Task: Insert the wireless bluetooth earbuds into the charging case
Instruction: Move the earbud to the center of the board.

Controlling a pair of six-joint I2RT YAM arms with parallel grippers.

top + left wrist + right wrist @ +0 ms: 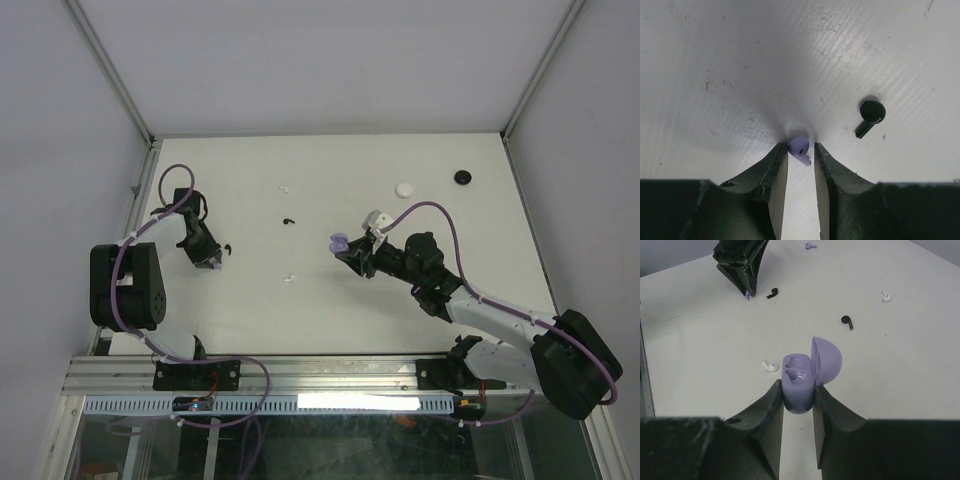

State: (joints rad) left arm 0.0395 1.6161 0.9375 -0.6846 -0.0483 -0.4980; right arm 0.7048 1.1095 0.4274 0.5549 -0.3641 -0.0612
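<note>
Task barely begun: charging case [799, 382], lid open, both wells empty, clamped in right gripper [799, 392] over mid-surface [300, 180]; purple earbud [799, 146] toward left edge between left gripper [801, 150] fingertips, grip unclear; black earbud [871, 114] near, uninserted.
</note>
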